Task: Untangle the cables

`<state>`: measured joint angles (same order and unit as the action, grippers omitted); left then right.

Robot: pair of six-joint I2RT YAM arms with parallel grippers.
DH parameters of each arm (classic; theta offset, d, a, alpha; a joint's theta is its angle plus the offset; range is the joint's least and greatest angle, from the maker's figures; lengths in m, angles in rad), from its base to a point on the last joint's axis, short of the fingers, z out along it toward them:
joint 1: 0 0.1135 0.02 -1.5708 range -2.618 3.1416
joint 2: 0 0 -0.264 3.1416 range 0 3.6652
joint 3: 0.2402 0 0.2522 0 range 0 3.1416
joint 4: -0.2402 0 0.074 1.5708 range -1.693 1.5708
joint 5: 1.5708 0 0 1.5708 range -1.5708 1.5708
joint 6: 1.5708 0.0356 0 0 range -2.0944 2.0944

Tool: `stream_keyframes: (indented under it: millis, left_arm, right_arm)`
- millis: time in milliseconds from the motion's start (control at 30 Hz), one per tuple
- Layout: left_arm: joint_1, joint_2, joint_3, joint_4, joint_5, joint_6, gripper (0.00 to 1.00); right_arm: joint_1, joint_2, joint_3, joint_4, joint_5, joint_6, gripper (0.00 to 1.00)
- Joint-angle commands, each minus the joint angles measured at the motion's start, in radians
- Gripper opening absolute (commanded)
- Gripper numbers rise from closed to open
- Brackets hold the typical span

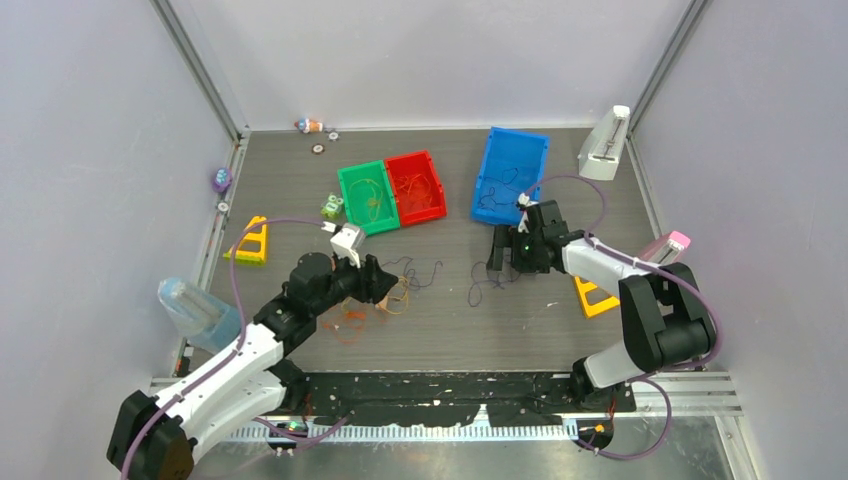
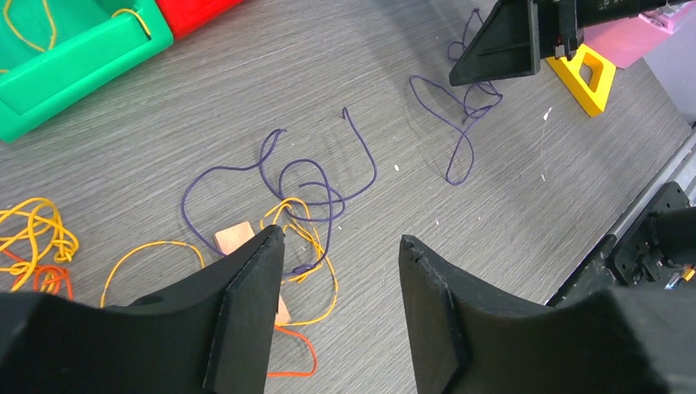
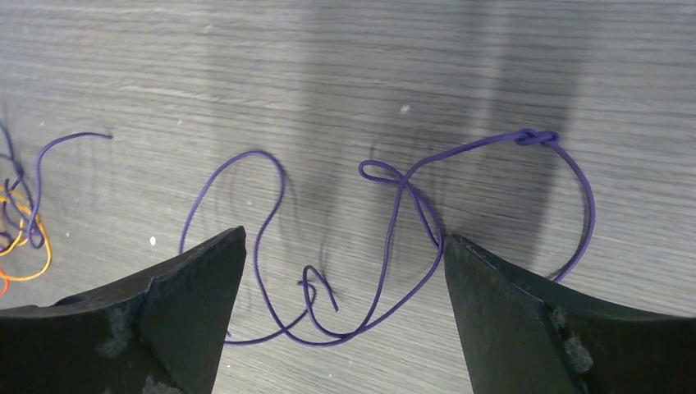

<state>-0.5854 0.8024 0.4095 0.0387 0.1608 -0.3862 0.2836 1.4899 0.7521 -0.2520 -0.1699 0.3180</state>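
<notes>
Now my left pincer (image 2: 341,238) stands open, its jaws apart and holding nothing, with some yellow and purple cable showing between them. Just beside its left finger lies the tangle that matters: a yellow cable (image 2: 335,287) threaded through a purple cable (image 2: 375,168). A tan block (image 2: 234,238) sits against that same finger, and an orange-red cable (image 2: 314,357) curls out below it. More yellow and orange loops (image 2: 37,238) lie further left. Beyond them the green bin (image 2: 74,57) holds yellow strands.

My right pincer (image 3: 345,236) is spread wide as well and grips nothing. It hangs low over a second purple cable (image 3: 402,185), which lies apart from the main tangle. That cable crosses itself between my jaws and carries a small tight knot (image 3: 538,135) on its far side.

As I judge it, the risk on the left is a careless pinch. Where yellow and purple cross, my jaws could take both strands at once, and a pull would then drag the whole bundle and draw it tighter. The block could also ride along and snag a loop. On the right, the strand is thin and flat on the table, so my fingers may close above it and miss. Pulling near the knot would only cinch it. My two pincers also work near each other, so a wide sweep by either could sling one cable across the other.
</notes>
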Motion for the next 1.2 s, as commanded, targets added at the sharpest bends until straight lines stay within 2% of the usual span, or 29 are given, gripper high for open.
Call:
stream_keyframes:
  millis: [0, 367, 800, 867, 1133, 1167]
  left_arm:
    - [-0.003, -0.024, -0.037, 0.16, 0.022, 0.053, 0.57]
    - [-0.003, -0.034, -0.128, 0.302, 0.011, 0.056, 0.64]
    - [-0.003, -0.064, -0.15, 0.315, 0.003, 0.064, 0.67]
    - [-0.004, -0.066, -0.151, 0.311, 0.002, 0.064, 0.67]
    - [-0.003, -0.07, -0.15, 0.306, -0.007, 0.068, 0.68]
    - [-0.002, -0.071, -0.15, 0.306, -0.009, 0.068, 0.68]
  right_arm:
    - [0.045, -0.007, -0.04, 0.0, -0.099, 0.005, 0.95]
    - [0.179, -0.091, -0.038, -0.141, 0.024, -0.051, 0.95]
    - [0.298, -0.088, 0.007, -0.186, 0.126, -0.056, 0.95]
    - [0.31, -0.078, 0.013, -0.192, 0.16, -0.045, 0.99]
    - [0.339, 0.018, 0.026, -0.211, 0.305, -0.042, 0.76]
    - [0.339, 0.022, 0.028, -0.21, 0.311, -0.039, 0.66]
